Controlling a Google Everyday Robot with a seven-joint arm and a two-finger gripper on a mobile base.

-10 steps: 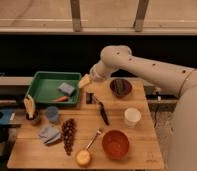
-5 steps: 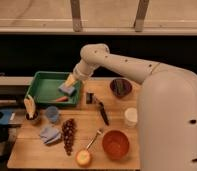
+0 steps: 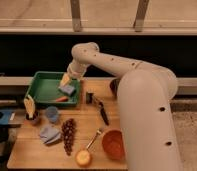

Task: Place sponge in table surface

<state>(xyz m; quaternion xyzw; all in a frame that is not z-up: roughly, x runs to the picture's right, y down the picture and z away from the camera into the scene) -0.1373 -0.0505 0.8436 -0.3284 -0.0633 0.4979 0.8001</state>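
The blue-grey sponge lies flat inside the green tray, near its right wall. My gripper hangs from the white arm, directly over the sponge. Its yellowish fingers point down, their tips well above the sponge, and the gripper looks open. The wooden table surface spreads below and to the right of the tray.
An orange item lies in the tray. On the table stand a blue cup, a light blue cloth, dark grapes, a black knife, a dark can, an orange bowl and a round fruit. My arm's bulk covers the right side.
The arm has swung left from the table's middle to the tray. The gripper has come down a little, still well above the sponge.
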